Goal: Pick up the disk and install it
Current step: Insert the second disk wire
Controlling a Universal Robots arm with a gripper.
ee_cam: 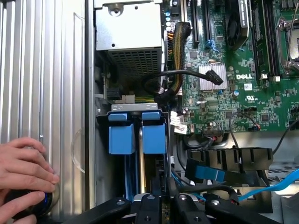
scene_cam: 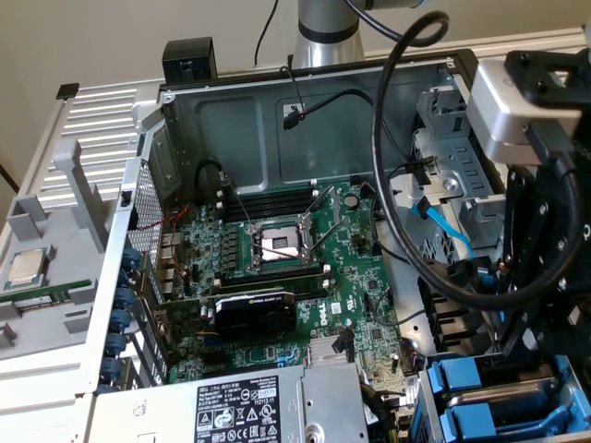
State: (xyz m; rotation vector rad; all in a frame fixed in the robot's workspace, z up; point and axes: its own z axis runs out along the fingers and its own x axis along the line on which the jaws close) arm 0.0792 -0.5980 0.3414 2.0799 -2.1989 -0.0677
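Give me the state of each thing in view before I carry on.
Case: open.
Graphics card: seated on the motherboard.
Processor chip: lying outside the case.
Blue carriers: two, side by side in the drive bay.
Gripper: close by the carriers.
Black cable connector: unplugged, loose.
Hand: resting on the ribbed panel.

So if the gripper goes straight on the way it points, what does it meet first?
Probably the blue disk carrier in the drive bay, the one nearer the motherboard: the gripper lines up with it. Depth is unclear.
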